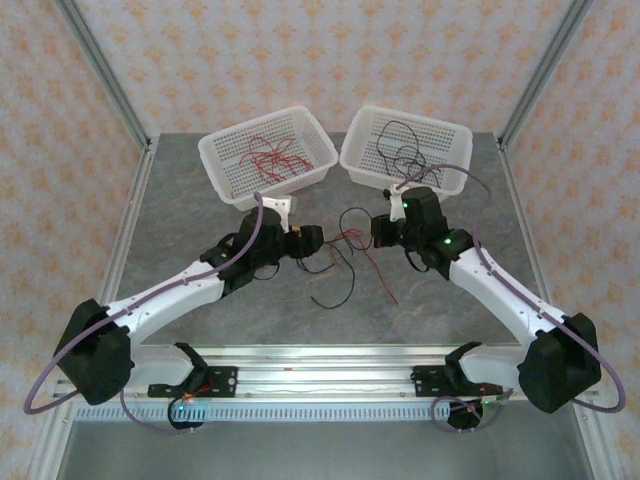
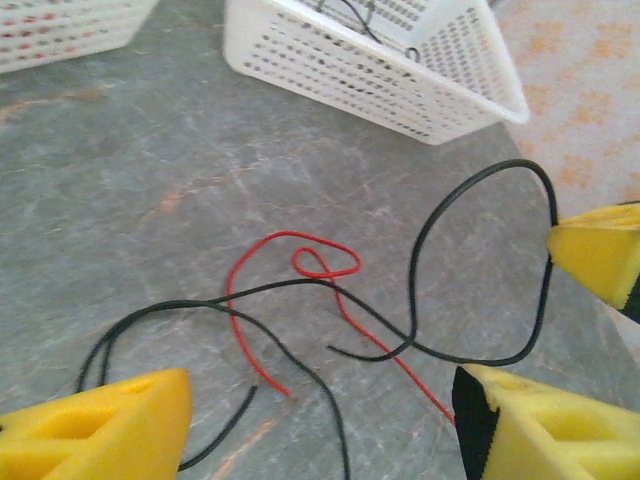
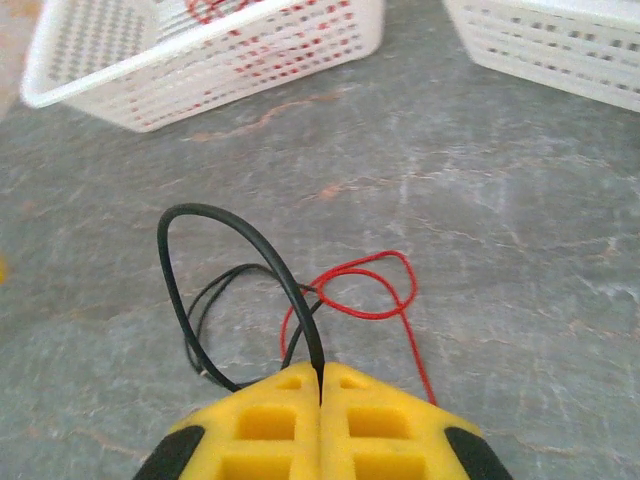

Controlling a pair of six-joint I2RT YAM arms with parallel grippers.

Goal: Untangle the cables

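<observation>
My right fingers [image 3: 300, 405] are clamping the black cable [image 3: 232, 226], holding its loop up off the red cable [image 3: 372, 262] lying on the surface [image 3: 520, 170]. My left fingers [image 2: 110, 425] are hovering apart over both, likely to take the red.

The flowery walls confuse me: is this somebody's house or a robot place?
Probably a robot test booth, not a house: a left arm and right arm bolted to a metal rail, with aluminium frame posts standing before the flowery walls.
</observation>
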